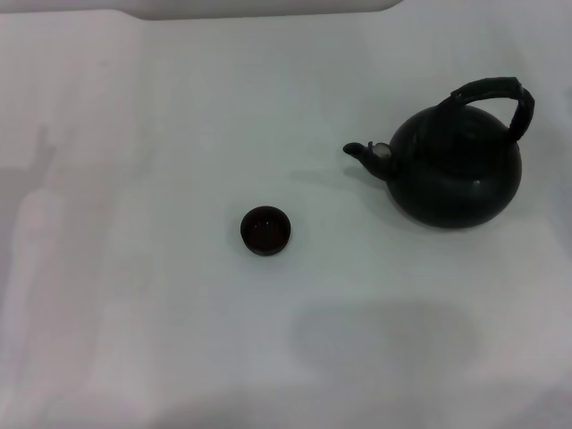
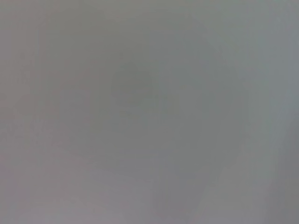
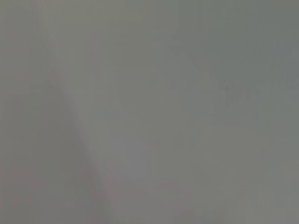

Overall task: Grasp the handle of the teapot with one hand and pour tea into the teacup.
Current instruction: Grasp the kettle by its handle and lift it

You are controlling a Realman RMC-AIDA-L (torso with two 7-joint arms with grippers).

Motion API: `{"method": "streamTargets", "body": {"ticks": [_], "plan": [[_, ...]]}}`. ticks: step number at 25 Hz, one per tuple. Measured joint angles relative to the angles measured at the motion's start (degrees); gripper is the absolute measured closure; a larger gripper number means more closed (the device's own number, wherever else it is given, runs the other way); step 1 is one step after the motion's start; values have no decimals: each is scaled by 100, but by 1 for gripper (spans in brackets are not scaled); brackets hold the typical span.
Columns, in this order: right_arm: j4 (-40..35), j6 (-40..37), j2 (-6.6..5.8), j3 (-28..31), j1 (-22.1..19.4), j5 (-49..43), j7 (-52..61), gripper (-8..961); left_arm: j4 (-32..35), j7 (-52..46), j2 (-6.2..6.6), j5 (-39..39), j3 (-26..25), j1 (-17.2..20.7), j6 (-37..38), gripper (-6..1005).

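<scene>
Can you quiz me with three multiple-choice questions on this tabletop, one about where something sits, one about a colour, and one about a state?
1. Where does the teacup stand relative to the teapot in the head view?
A. To its left and nearer the robot
B. To its right and farther away
C. Under its spout, touching it

2. What colour is the teapot's body?
A. White
B. Black
C. Red

3. How does the handle stand?
A. Folded flat against the body
B. Lying detached on the table
C. Raised in an arch over the top, with nothing holding it

Answers:
1. A: the cup sits apart, lower and left in the head view, on the side the spout points toward.
2. B: the round body is black on the pale table.
3. C: the hoop rises above the pot and no gripper shows in any view.
</scene>
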Motion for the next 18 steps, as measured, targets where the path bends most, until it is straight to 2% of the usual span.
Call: {"method": "streamTargets", "body": {"ticks": [7, 10, 13, 15, 18], "plan": [[-3482, -118, 25, -493, -1024, -2422, 3241, 84, -2, 26, 4, -489, -2, -7, -32, 115], [-5034, -88, 50, -925, -1432, -4030, 4909, 86, -2, 34, 8, -659, -2, -47, -42, 115], [-6143, 95, 47, -1372, -1890, -4797, 6087, 87, -3, 35, 9, -934, -2, -92, -18, 115], [-6274, 173, 49, -1430, -1985, -4779, 6234, 88, -3, 36, 9, -1086, -2, -120, -9, 115], [-6577, 354, 54, -1817, -2259, -4815, 6625, 109, -3, 36, 12, -1331, -2, -166, -27, 116]]}}
